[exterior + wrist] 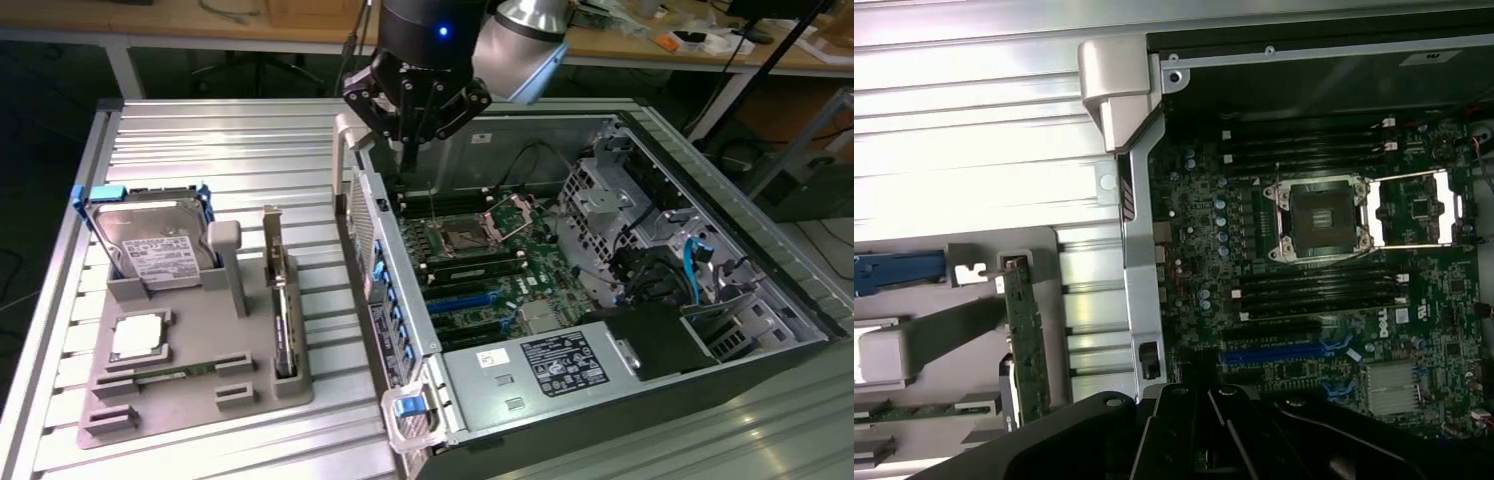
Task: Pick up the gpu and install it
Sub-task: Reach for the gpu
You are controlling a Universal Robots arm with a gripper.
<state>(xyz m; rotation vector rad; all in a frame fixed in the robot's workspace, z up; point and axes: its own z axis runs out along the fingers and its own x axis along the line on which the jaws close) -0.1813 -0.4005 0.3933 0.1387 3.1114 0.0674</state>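
Hovering my gripper, closed and empty, over the case. The gpu stands on edge in the grey holder, toward the computer case at the exterior view's right. Judged light, stiff, fragile: grasp its top edge.

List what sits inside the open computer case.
Motherboard with an open processor socket, blue slots, a labelled power supply, a drive cage and cables. The gripper covers part of the far wall; under the power supply is hidden.

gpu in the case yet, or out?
Out. The gpu stands on edge in a slot of the gray holder; the gripper is well apart from it, holding nothing.
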